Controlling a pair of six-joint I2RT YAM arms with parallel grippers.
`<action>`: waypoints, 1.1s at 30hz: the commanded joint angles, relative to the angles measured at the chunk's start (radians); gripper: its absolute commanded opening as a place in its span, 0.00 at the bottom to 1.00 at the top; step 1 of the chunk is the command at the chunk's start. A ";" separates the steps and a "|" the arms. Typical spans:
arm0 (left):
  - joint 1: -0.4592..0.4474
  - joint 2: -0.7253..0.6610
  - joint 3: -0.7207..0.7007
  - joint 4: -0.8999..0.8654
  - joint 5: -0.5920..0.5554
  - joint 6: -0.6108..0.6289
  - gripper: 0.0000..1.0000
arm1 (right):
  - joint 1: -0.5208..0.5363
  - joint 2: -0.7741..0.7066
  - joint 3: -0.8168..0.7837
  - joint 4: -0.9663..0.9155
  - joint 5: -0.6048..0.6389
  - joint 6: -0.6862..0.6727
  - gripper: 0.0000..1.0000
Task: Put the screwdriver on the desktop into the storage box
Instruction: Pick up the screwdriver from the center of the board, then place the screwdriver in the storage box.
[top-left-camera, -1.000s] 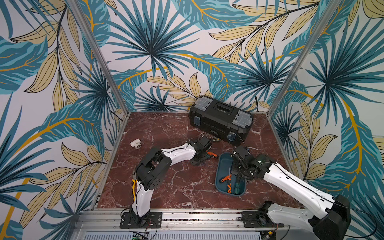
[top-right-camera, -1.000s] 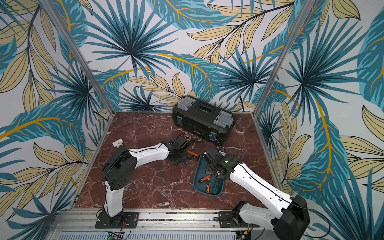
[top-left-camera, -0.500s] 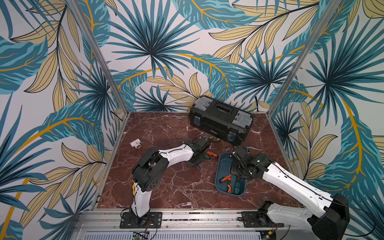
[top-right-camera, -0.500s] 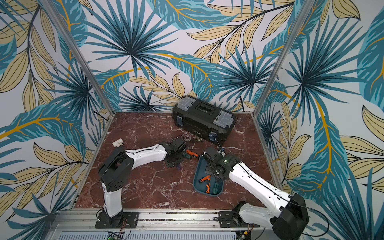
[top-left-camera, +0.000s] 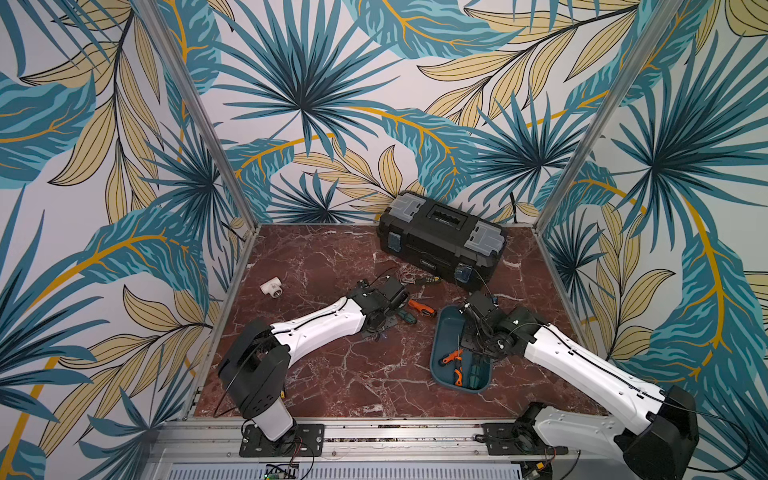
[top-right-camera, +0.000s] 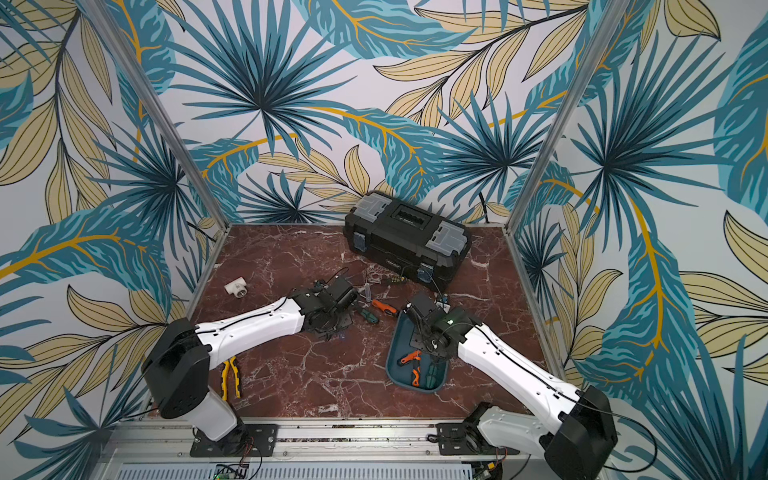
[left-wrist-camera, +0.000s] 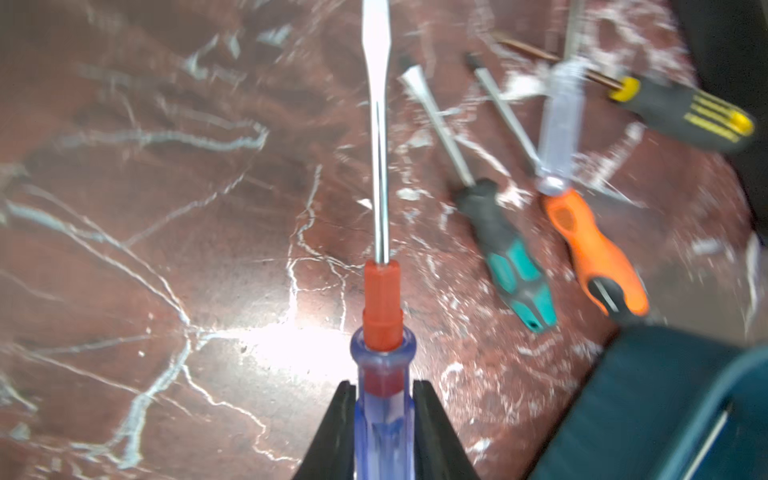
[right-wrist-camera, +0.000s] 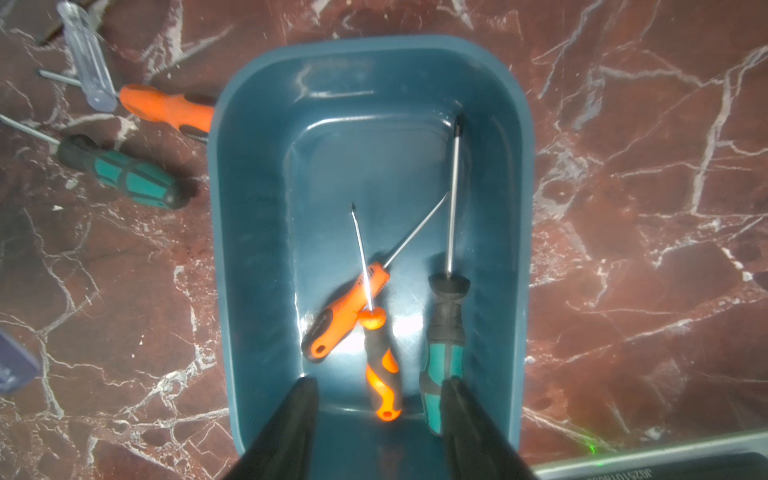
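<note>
Black toolbox (top-left-camera: 442, 239) label: unreadable | left tool (left-wrist-camera: 383, 388) clamps blue-handled screwdriver (left-wrist-camera: 381, 299)

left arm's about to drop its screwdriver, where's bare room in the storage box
Bare floor in the half of the storage box nearest the toolbox, beside one long shaft. Crowded: three screwdriver handles bunch at the other end.
</note>
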 joint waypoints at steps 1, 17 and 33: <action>-0.048 -0.054 0.074 0.012 -0.061 0.205 0.00 | -0.003 -0.078 -0.023 -0.012 0.084 0.023 0.53; -0.309 0.242 0.459 -0.011 0.301 0.485 0.00 | -0.025 -0.346 0.045 -0.202 0.405 0.083 0.52; -0.304 0.447 0.566 -0.171 0.259 0.434 0.00 | -0.026 -0.389 -0.048 -0.226 0.361 0.140 0.52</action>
